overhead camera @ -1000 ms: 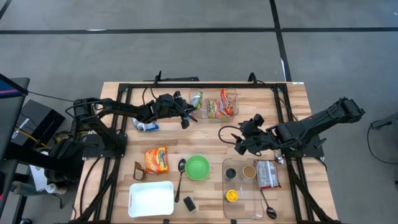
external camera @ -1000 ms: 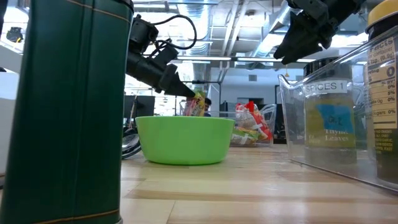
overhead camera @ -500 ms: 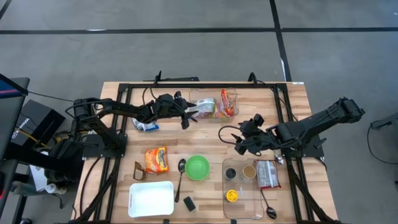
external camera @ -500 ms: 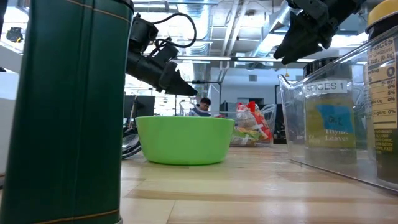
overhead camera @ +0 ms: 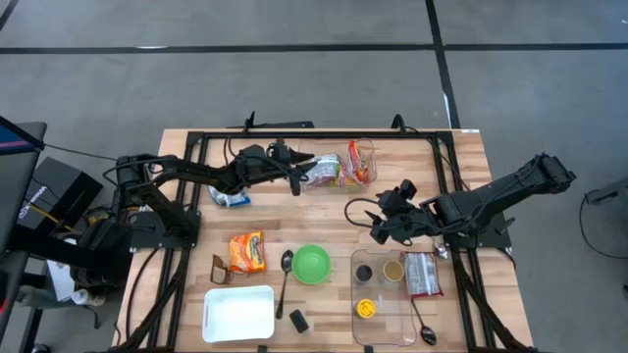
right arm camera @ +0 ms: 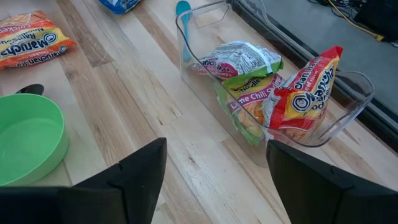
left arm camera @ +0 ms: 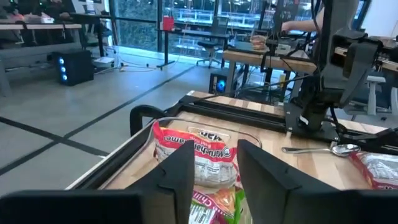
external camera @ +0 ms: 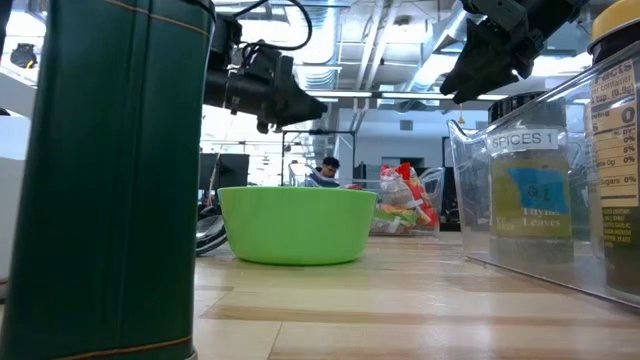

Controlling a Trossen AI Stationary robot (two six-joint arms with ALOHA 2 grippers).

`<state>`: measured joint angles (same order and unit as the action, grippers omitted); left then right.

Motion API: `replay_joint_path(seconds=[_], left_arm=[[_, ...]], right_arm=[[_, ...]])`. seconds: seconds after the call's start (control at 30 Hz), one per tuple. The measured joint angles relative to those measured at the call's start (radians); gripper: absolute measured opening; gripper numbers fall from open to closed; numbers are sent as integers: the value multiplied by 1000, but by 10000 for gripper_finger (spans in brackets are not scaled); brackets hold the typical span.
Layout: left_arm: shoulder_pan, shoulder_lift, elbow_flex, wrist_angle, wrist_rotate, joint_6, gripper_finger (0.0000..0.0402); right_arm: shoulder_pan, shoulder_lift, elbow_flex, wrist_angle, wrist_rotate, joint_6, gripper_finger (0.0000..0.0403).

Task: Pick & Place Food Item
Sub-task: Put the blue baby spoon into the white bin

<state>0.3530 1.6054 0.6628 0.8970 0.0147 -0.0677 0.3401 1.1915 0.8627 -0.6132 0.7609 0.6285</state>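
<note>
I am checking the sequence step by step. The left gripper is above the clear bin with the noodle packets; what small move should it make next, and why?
Probably pull the left gripper back from the clear bin toward the left. Its fingers are apart with nothing between them, and a green-and-white packet lies inside the bin, so this placement looks finished. The right gripper waits open near the table's middle.

This is a robotics lab in an open industrial hall. Around the wooden worktop (overhead camera: 324, 230) I see grey concrete floor (overhead camera: 294, 88), beyond it desks (left arm camera: 273, 59), glass walls (left arm camera: 143, 18) and exposed ceiling ducts (external camera: 370, 40).
</note>
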Motion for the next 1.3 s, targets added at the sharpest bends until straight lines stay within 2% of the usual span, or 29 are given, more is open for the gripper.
replay_joint_path(seconds=[0.4, 0.6, 0.83, 1.0, 1.13, 1.3], left_arm=[[-28, 0, 0, -188, -4, -80, 8], [-49, -25, 0, -265, -19, -80, 1], [-79, -189, -1, -478, -131, -80, 1], [-102, -349, 0, -700, -209, -80, 1], [-112, -461, -1, -870, -223, -71, 1], [-112, -570, -40, -946, -225, 31, 2]], right_arm=[[0, 0, 0, 0, 0, 0, 270], [0, 0, 0, -1, -1, 0, 270], [0, 0, 0, -3, -1, 0, 270], [0, 0, 0, -3, -1, 0, 270], [1, 0, 0, -3, -1, 0, 270], [1, 0, 0, 0, -1, 0, 270]])
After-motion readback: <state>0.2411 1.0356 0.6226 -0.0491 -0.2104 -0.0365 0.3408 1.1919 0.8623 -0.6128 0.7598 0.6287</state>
